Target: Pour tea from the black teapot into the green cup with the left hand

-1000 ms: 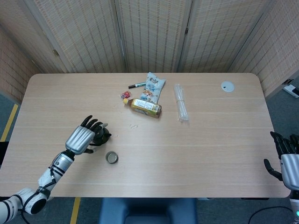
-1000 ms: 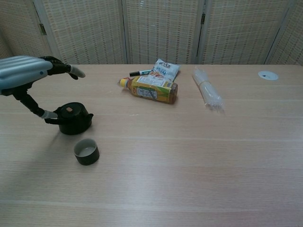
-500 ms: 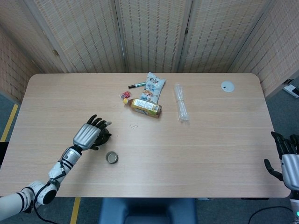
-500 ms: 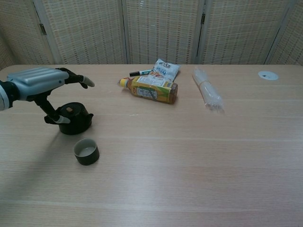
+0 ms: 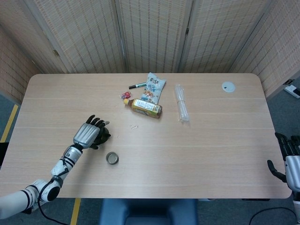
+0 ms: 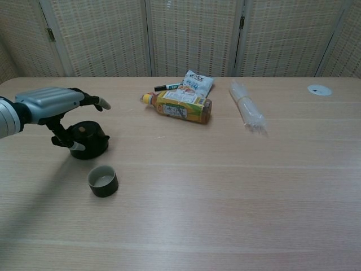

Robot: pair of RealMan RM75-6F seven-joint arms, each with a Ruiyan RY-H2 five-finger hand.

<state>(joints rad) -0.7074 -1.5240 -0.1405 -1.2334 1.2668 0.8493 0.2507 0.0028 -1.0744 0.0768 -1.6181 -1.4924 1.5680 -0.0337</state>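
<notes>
The black teapot stands on the table at the left, its handle pointing left; the head view shows only its edge past my fingers. Just in front of it sits the green cup, upright, also visible from the head camera. My left hand hovers over the teapot, fingers stretched out above the lid and the thumb reaching down beside the handle. It holds nothing. My right hand hangs off the table's right front corner, fingers apart and empty.
Behind the middle of the table lie a yellow drink bottle, a snack bag, a black marker and a clear bundle of straws. A white disc sits at the far right.
My left hand has come down and forward over the teapot, the thumb now lower by the handle. The teapot and cup have not moved. The right hand has barely moved.
</notes>
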